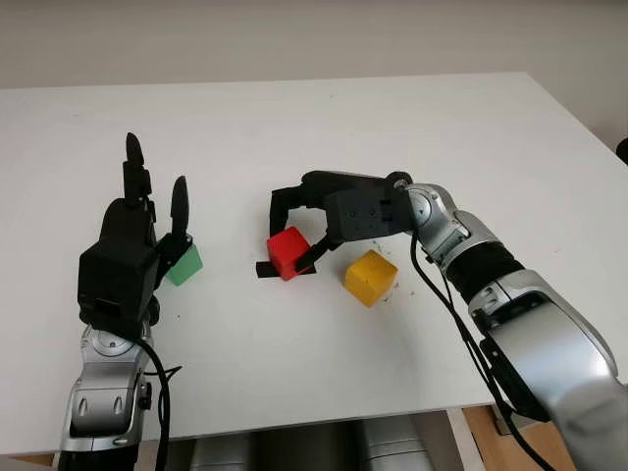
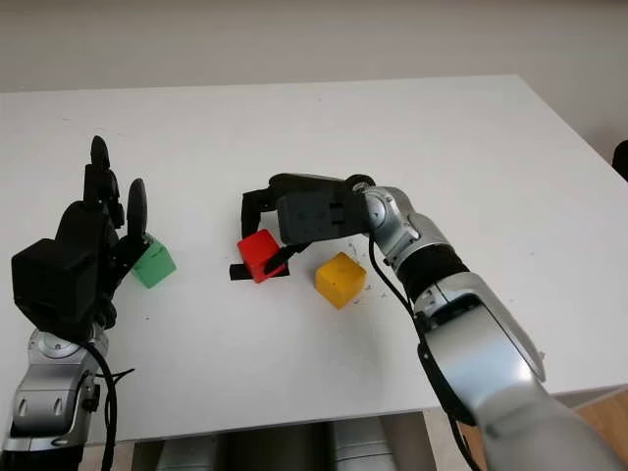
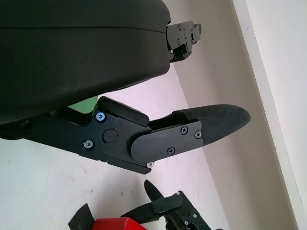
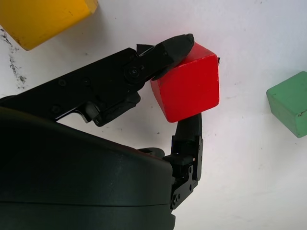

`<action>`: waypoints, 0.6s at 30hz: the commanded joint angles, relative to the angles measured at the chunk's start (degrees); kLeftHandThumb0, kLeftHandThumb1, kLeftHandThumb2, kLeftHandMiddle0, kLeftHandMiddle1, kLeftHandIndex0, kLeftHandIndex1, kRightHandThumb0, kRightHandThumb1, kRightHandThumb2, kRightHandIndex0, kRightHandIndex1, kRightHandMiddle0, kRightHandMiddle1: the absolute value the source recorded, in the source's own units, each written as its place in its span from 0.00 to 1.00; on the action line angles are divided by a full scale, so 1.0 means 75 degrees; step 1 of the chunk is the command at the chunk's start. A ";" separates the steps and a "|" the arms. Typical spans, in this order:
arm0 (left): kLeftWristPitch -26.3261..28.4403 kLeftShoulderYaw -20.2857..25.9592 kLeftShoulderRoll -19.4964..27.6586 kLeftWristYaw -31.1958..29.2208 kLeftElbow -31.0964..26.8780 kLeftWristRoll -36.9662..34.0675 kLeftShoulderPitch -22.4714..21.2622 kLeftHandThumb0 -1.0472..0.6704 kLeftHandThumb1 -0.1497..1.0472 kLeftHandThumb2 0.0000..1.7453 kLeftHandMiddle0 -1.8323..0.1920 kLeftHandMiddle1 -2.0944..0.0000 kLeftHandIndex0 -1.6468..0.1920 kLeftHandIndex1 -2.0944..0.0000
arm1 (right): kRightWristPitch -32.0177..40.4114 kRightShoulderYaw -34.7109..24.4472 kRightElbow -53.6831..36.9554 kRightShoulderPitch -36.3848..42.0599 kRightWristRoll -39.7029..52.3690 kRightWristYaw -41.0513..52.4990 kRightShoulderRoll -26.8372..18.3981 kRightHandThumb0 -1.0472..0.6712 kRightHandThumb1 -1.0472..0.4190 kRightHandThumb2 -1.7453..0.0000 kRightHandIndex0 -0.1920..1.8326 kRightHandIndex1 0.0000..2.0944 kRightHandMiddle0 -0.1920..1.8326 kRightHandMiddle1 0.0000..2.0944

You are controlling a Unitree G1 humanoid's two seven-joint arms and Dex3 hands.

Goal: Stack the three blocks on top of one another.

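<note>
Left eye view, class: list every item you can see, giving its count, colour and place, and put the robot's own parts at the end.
Table: one, white, under everything.
Red block: one, red, table centre, on a black mark, between the right hand's fingers.
Yellow block: one, yellow, beside the red block, toward the right arm.
Green block: one, green, beside the left hand.
Black mark: one, black, under the red block.
Right hand: one, black, partly open around the red block.
Left hand: one, black, open, raised by the green block.
</note>
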 commanded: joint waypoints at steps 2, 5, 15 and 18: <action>-0.0071 0.0010 0.0008 0.0019 -0.0098 0.0005 0.0005 0.17 1.00 0.38 1.00 1.00 1.00 1.00 | -0.0051 -0.0016 0.0065 -0.0025 0.0041 0.0069 0.0027 0.23 0.07 0.97 0.19 0.01 0.18 0.54; -0.0043 0.0014 0.0000 0.0017 -0.0102 -0.0004 -0.0004 0.17 1.00 0.38 1.00 1.00 1.00 1.00 | -0.0251 0.0026 0.0100 -0.0025 -0.0035 -0.0039 -0.0011 0.19 0.08 0.97 0.14 0.01 0.15 0.32; -0.0039 0.0007 0.0001 0.0022 -0.0088 0.0005 -0.0030 0.16 1.00 0.38 1.00 1.00 1.00 1.00 | -0.0366 -0.0113 0.0047 -0.0003 0.0042 -0.0156 -0.0101 0.13 0.08 0.97 0.00 0.00 0.03 0.07; -0.0052 0.0007 0.0005 0.0016 -0.0076 0.0003 -0.0037 0.16 1.00 0.38 1.00 1.00 1.00 1.00 | -0.0492 -0.0305 -0.0032 -0.0007 0.0293 -0.0079 -0.0163 0.11 0.08 0.97 0.00 0.00 0.00 0.03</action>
